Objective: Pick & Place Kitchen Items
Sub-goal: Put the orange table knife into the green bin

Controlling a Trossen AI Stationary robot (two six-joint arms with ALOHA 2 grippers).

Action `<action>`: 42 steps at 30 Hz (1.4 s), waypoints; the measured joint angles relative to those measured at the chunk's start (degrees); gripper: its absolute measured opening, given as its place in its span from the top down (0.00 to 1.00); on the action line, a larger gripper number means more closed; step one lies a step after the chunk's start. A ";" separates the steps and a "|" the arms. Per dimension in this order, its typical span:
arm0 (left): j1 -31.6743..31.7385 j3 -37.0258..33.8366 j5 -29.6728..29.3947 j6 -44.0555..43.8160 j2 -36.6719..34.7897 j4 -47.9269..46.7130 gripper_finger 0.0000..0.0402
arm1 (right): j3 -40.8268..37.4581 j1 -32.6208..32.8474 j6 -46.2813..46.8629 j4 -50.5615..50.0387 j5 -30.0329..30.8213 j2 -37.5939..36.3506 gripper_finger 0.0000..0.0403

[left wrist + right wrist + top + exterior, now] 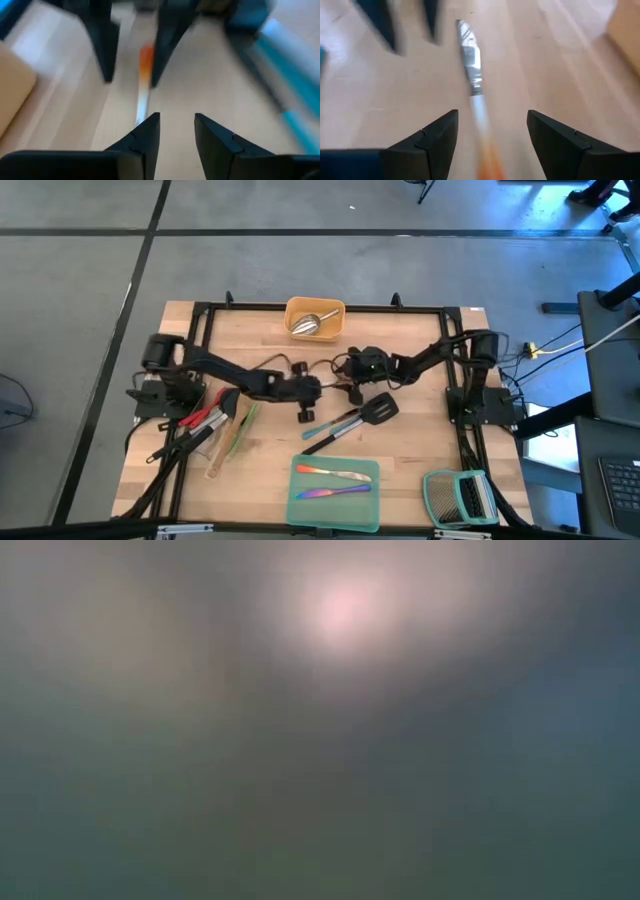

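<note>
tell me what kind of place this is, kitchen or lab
Most likely a robotics lab, not a kitchen: a wooden table on a bare grey floor, cables trailing beside it, and a keyboard at the edge.

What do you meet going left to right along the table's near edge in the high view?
Wooden spoon → teal tray holding two iridescent cutlery pieces → green-framed rack.

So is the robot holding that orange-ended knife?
No, nothing is held. The knife lies flat, its orange end between the right tool's open fingers; the left tool is open too.
</note>
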 joint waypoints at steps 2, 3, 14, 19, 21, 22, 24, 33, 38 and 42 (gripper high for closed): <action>0.96 -4.51 3.94 -0.29 -2.86 8.87 0.71 | 0.00 -1.33 -0.24 0.38 -2.00 0.00 0.40; 1.47 -7.03 5.73 -0.32 -4.51 13.23 0.71 | -0.01 -2.01 -0.22 0.46 -3.47 0.02 0.40; 6.48 -15.71 11.50 4.63 -9.10 29.59 0.71 | -0.02 -3.11 -1.30 6.41 -9.66 6.70 0.40; 7.66 -15.74 13.46 5.66 -8.47 31.12 0.72 | 0.11 -3.56 -1.47 13.57 -9.57 11.66 0.40; 8.19 -15.74 13.02 5.42 -8.45 30.86 0.72 | 0.19 -3.65 -1.42 14.40 -9.71 12.52 0.40; 8.36 -15.74 13.03 5.23 -8.45 30.33 0.72 | 0.21 -3.65 -1.38 14.75 -9.70 12.79 0.40; 8.61 -15.74 13.08 5.20 -8.45 28.04 0.72 | 0.24 -3.66 -1.38 14.67 -9.84 12.92 0.40; 9.25 -15.74 11.98 5.18 -8.41 25.52 0.72 | 0.23 -3.52 -1.36 14.09 -9.65 12.92 0.40; 9.25 -15.74 11.79 5.22 -8.41 30.49 0.72 | 0.20 -3.50 -1.26 14.12 -9.46 12.92 0.41; 9.25 -15.74 11.85 5.72 -8.41 31.20 0.72 | 0.17 -3.21 -0.59 14.21 -8.81 12.92 0.46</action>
